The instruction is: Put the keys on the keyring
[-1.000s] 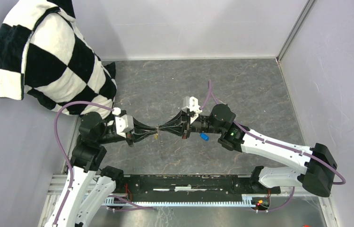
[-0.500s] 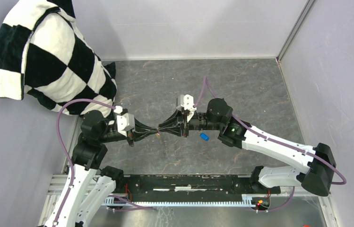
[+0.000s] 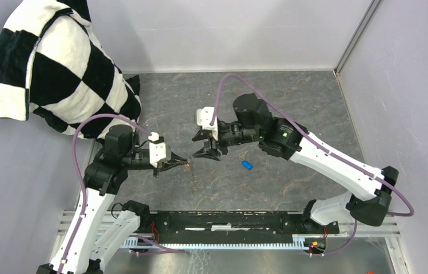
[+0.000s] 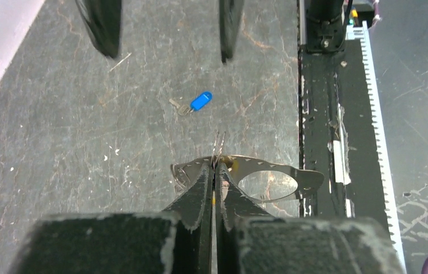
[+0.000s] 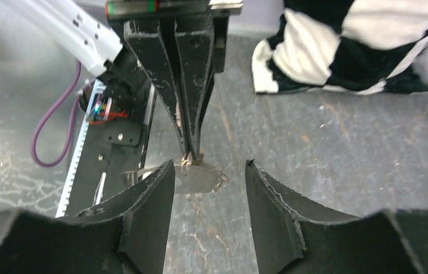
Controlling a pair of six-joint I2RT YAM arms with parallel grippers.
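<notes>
The left tool [image 3: 183,162] is clenched on the keyring [image 4: 306,176], which it holds above the bench [image 3: 291,108], with the yellow key [image 4: 234,165] at its tips. The right tool [image 3: 203,146] faces it close by, jaws released and grasping nothing. The blue key [image 3: 247,165] lies on the bench.

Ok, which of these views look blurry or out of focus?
Top external: evenly lit and sharp throughout, with only faint shadows. Left wrist: the floor and the blue key are crisp, while the left fingers go soft up close. Right wrist: softest overall, with the right fingers fuzzy and the keyring a grey smear.
</notes>
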